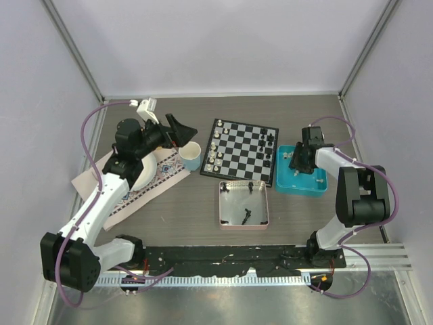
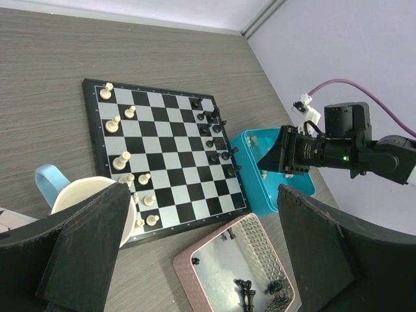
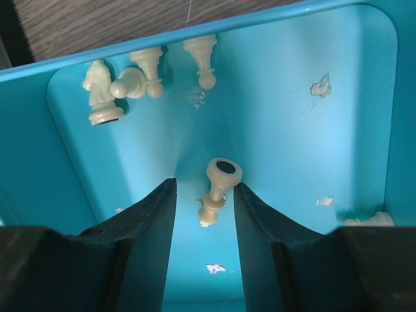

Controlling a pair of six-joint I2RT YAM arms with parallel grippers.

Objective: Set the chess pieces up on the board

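Presently the right gripper (image 3: 205,184) stands half open astride, not clamping, a lying off-white chess piece (image 3: 219,188) in the blue tray (image 3: 312,130); another piece (image 3: 367,221), lower right, is half hidden; left gripper (image 2: 203,192) wide open, empty; board (image 1: 241,150) upper centre overhead

A: Top cam, where from?
B: I have it high, behind the arm bases (image 1: 123,252), facing down and forward. Whole table (image 1: 183,203) in view, the board (image 1: 240,150) mid-frame, well away.
A: Left wrist?
B: Left of the board, raised, aimed obliquely across it to the blue tray (image 2: 257,188) beyond the board's right edge. Medium range. The pink tray (image 2: 184,268) on the board's near side shows too.
A: Right wrist?
B: Right of the board, nose down inside the blue tray, very close. I get mostly tray floor and walls.
A: Overlap?
B: Top and left wrist share board and both trays; all three share the blue tray.
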